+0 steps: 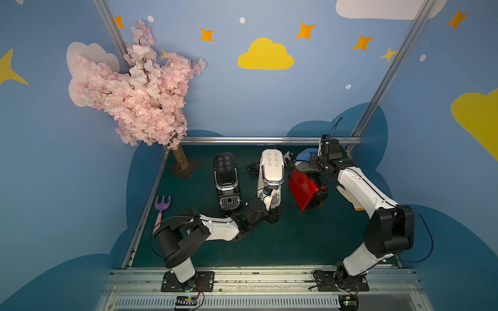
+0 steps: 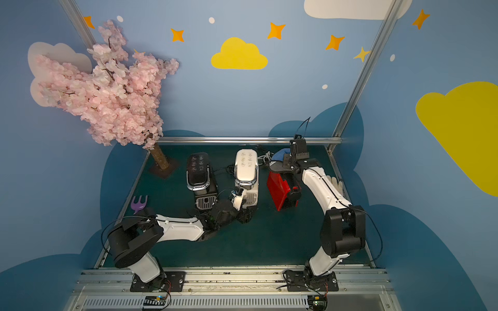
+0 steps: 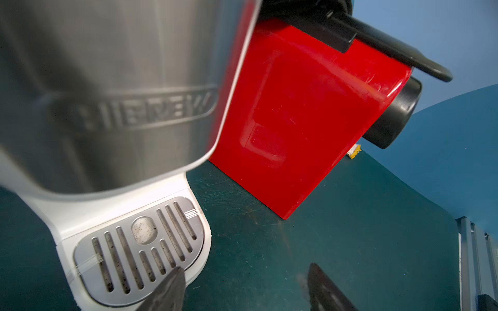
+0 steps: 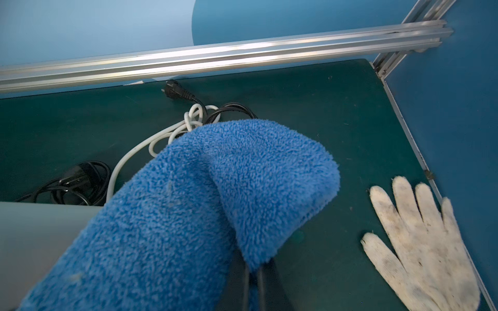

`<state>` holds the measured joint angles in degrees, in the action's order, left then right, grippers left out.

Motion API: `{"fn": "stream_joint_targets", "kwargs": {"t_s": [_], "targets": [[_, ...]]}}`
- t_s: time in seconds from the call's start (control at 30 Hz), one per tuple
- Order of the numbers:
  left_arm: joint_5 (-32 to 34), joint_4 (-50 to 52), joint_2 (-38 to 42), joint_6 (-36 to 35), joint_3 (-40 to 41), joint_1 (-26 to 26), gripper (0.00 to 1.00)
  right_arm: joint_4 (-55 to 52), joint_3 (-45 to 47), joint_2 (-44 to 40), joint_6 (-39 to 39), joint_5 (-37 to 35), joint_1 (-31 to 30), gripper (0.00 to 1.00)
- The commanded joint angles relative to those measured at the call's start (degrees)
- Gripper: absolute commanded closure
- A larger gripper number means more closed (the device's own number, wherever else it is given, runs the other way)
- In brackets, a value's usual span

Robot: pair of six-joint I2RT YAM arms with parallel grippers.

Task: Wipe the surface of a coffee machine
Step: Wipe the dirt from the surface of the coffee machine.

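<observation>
Green desk [image 1: 296,242] under everything, and the cream-white coffee machine [image 1: 270,172] stands upright near the middle of it towards the back rail, icons up, with nothing on it yet. Just beside the coffee machine, on the robot's right, sits the red-and-black machine [image 1: 304,191]; on the coffee machine's other side is the black machine [image 1: 226,177]. The blue cloth [image 4: 215,188] is up off the desk, bunched over the rear top of the red one and so off to the coffee machine's right and a touch behind it; whether it rests on that lid I cannot tell. The right end effector [image 4: 252,277] is clamped tight on a fold of that cloth. Down at the coffee machine's front, the left end effector [image 3: 245,290] has its jaws well apart and empty, one finger tip at the edge of the drip grille [image 3: 140,250]. So I'd call this the carry: cloth in hand, wiping not begun. The next move looks to call for swinging the cloth sideways, clear of the red machine, onto the coffee machine's rounded top and pressing it flat, with the left one perhaps steadying the base.
</observation>
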<state>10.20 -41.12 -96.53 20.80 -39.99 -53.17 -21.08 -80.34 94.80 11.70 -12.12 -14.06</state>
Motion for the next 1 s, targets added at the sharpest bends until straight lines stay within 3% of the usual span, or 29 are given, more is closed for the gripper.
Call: {"fn": "stream_joint_targets", "kwargs": {"t_s": [0.0, 0.4, 0.67, 0.8, 0.97], "targets": [[0.6, 0.1, 1.9, -0.3, 0.6, 0.4, 0.28, -0.2, -1.9, 3.2, -0.4, 3.5, -1.1, 1.00], [0.3, 2.0, 3.1, 3.8, 2.5, 2.3, 0.27, -2.6, -9.0, 7.7, 1.1, 5.3, -1.3, 1.00], [-0.9, 2.3, 3.6, 4.7, 3.6, 3.2, 0.27, 3.5, -13.0, 5.4, -1.7, 10.0, -2.7, 1.00], [-0.2, 2.4, 4.3, 4.9, 4.3, 3.2, 0.28, 5.6, -13.4, 2.0, -2.3, 12.7, -4.0, 1.00], [0.2, 2.1, 3.8, 5.3, 4.8, 3.2, 0.27, 13.1, -7.4, -6.7, -2.5, 16.7, -6.3, 1.00]]}}
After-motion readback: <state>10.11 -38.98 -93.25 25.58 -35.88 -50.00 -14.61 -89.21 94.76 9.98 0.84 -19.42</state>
